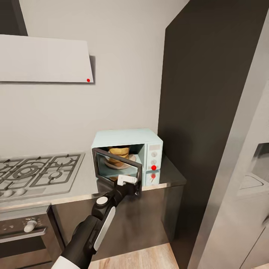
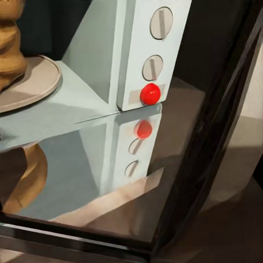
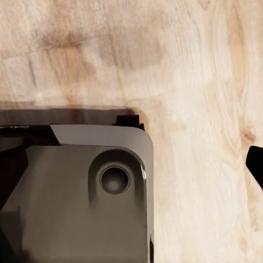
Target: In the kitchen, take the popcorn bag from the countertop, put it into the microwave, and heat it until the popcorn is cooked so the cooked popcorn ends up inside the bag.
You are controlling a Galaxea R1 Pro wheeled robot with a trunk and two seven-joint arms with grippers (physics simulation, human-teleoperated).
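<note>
A: Where's the bag (image 1: 118, 157)?

B: Already in the microwave (image 1: 129, 157), standing on the round plate (image 1: 131, 161) inside. The left wrist view shows its tan side (image 2: 11, 49) on that plate (image 2: 41, 76), and its reflection in the glossy worktop.

A: And the door (image 1: 117, 170)?

B: Open, swung out over the front edge of the worktop (image 1: 170, 175). The left claw (image 1: 127, 182) sits at the door's free edge, low down, touching it or just beside it.

A: Is the claw gripping the door?

B: I can't tell. The black fingers lie against the dark frame and nothing shows their gap. The right claw can't be judged either; its wrist view looks down at the wood floor (image 3: 192, 82) and a dark part of the robot's base (image 3: 82, 192).

A: What could go wrong from here?

B: I'd say the next step is closing the door. The claw is at the very corner, so a push could slide off and leave the door ajar, and then heating may not start. A hard shove might shift the whole microwave, which is small and near the worktop's end. The red button (image 1: 153, 167) lies close by; a stray finger could bump it early.
</note>
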